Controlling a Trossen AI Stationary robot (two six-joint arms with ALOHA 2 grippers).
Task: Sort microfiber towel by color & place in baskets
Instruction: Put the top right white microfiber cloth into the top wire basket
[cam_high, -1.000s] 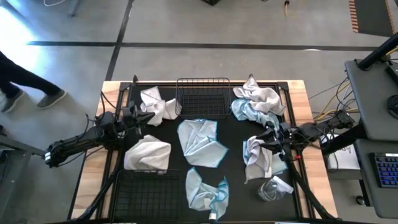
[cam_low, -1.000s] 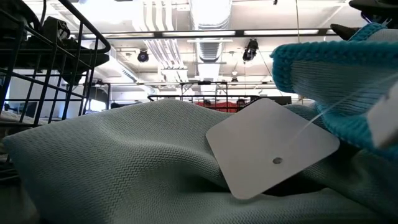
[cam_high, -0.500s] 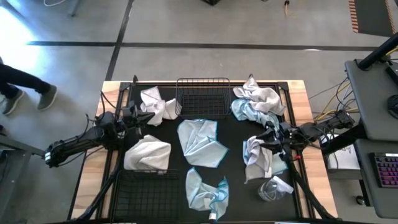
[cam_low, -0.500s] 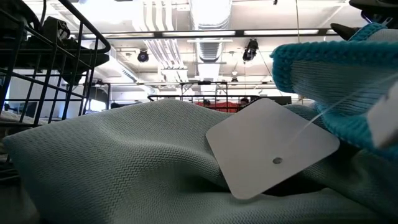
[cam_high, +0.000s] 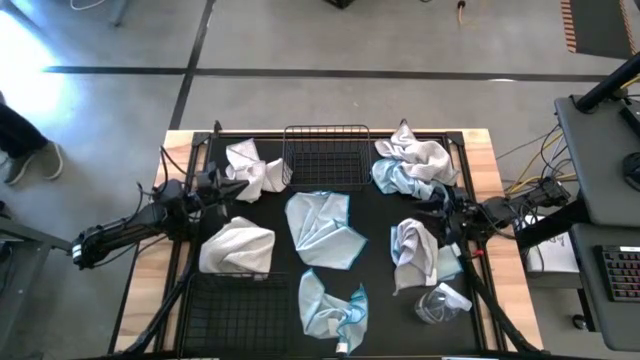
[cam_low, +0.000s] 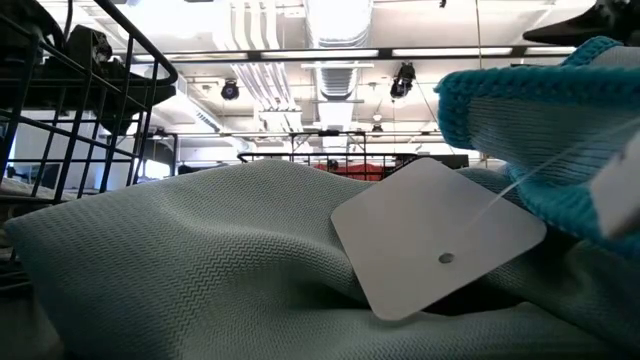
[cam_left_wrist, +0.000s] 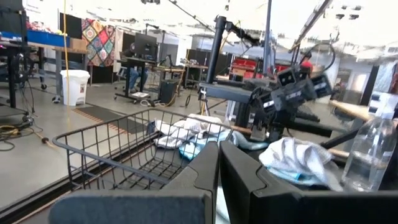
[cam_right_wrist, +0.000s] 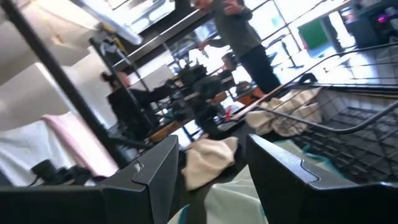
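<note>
Several towels lie crumpled on the black mat. A white one (cam_high: 250, 170) is at the far left and another white one (cam_high: 238, 248) rests against the near basket (cam_high: 235, 310). Light blue ones lie at the centre (cam_high: 322, 228) and the near edge (cam_high: 333, 305). A pale grey-blue one (cam_high: 415, 250) lies at the right, and a mixed heap (cam_high: 410, 165) at the far right. The far basket (cam_high: 326, 157) holds nothing. My left gripper (cam_high: 228, 186) (cam_left_wrist: 218, 163) is shut beside the far-left white towel. My right gripper (cam_high: 437, 212) (cam_right_wrist: 211, 168) is open over the far right edge of the grey-blue towel.
A clear plastic bottle stands near the right near corner. In the low view the near light blue towel (cam_low: 200, 260) and its white tag (cam_low: 440, 235) fill the picture. The mat (cam_high: 380, 215) is bare between the centre towel and the right one. People stand beyond the table.
My right gripper has risen and drawn back a little toward the table's right edge, off the grey-blue towel, which now shows more fully. The towel stays on the mat. A person on the floor at the far left has moved closer to the edge of the picture.
</note>
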